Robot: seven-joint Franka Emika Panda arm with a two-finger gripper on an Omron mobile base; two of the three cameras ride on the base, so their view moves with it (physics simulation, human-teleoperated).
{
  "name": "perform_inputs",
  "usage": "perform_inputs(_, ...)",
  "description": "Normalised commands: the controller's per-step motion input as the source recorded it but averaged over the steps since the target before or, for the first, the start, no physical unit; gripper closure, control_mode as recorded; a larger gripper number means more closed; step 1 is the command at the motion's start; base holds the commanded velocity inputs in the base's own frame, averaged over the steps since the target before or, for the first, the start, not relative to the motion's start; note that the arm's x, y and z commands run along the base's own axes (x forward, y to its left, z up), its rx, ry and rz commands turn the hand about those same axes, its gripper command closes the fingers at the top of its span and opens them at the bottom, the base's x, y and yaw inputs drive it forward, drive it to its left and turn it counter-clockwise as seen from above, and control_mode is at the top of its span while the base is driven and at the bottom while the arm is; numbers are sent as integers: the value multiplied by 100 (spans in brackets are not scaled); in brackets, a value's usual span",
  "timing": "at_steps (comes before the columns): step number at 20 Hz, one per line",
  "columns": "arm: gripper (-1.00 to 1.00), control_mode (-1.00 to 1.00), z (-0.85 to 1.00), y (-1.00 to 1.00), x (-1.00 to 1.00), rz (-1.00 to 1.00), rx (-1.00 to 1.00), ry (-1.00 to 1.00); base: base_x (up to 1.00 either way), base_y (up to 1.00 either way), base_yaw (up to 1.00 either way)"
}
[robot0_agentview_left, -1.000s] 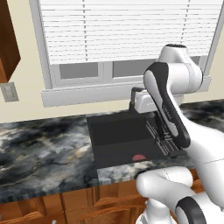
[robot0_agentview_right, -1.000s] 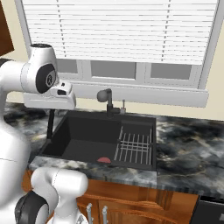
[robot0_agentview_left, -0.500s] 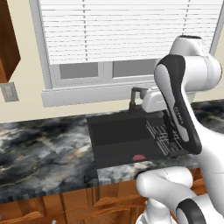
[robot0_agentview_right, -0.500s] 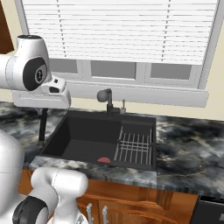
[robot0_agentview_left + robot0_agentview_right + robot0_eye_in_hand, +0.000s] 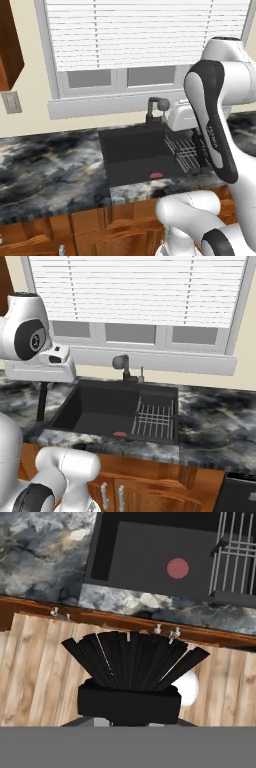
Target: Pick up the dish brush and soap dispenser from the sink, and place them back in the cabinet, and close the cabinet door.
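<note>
Partway: brush held in gripper; can't tell if bottle put away; cabinet & door prob. left. End effector pinched together, on the brush.

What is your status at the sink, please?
Gripper shut on thin dark bristled tool, beside black sink basin. Reddish-pink round item on basin floor. Wire rack apart from it.

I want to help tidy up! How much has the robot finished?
I can't tell whether the soap dispenser has been put away. The gripper is shut on a dark thing with a white bit, maybe the dish brush. The pink thing in the sink looks like the drain. Probably left: the brush into the cabinet, then the door closed.
</note>
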Motion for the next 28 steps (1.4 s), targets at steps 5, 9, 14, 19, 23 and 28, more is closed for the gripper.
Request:
perform_inputs(5,100,100,0,0,0,0,0,0,-48,41,-1)
perform_inputs(9,100,100,0,0,0,0,0,0,-39,67,0)
perform_inputs(14,100,100,0,0,0,0,0,0,-26,78,0)
perform_inputs(19,100,100,0,0,0,0,0,0,-3,54,8)
perform_inputs(23,100,100,0,0,0,0,0,0,0,46,19)
perform_inputs(28,100,100,0,0,0,0,0,0,3,12,35)
